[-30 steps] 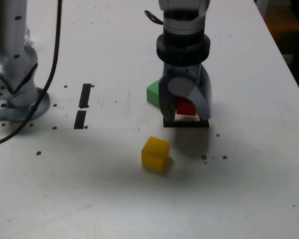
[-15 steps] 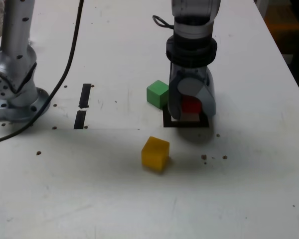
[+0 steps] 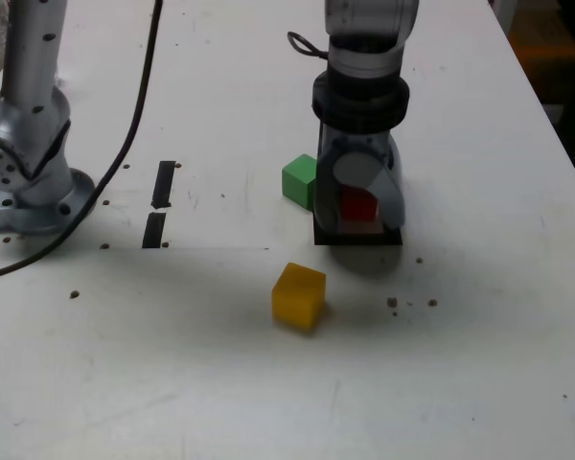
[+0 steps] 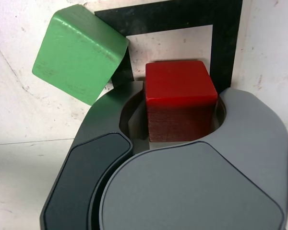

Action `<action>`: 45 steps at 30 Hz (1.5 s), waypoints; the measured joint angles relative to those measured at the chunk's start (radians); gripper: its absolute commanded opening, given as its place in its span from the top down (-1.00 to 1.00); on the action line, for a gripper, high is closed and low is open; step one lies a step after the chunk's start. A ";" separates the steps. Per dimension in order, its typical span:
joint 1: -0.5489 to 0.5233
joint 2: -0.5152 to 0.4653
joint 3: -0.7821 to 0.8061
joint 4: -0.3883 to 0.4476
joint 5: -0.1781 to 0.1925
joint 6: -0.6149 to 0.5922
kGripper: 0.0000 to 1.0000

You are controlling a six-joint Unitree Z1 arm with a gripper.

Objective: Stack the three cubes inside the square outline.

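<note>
Holding the red cube (image 3: 358,204) between its jaws, the gripper (image 3: 360,203) points down over the square outline (image 3: 357,237), so the red block sits low over the white middle of the frame; whether it rests on the table (image 3: 479,364) or hangs just above it cannot be told. In the wrist view the red cube (image 4: 180,98) fills the gap between the grey fingers (image 4: 249,143), which stand narrow and close against its sides, and the black tape frame (image 4: 225,45) shows around it on the far sides.

Three cubes are in sight, one of each colour. The green cube (image 3: 301,180) stands on the table just beside the outline, on the exterior view's left of the gripper; in the wrist view the green cube (image 4: 79,52) overlaps one corner of the black frame, turned at an angle to it. The yellow cube (image 3: 298,296) lies alone nearer the camera, apart from the outline and to its left in the exterior view.

One square outline is present. Two short black tape strips (image 3: 159,203) lie end to end farther toward the exterior view's left, well apart from the cubes. One arm base (image 3: 29,153) stands at the exterior view's left edge, with a black cable (image 3: 125,144) trailing past it across the white table.
</note>
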 measured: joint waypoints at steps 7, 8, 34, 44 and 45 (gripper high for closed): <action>0.000 0.001 0.005 0.001 -0.013 0.002 -0.24; 0.000 0.002 0.005 -0.001 -0.013 0.005 -0.29; -0.003 -0.179 0.008 0.141 0.051 0.007 -0.52; -0.147 -0.370 0.070 0.265 0.062 0.007 -0.52; -0.158 -0.380 0.070 0.268 0.062 0.007 -0.52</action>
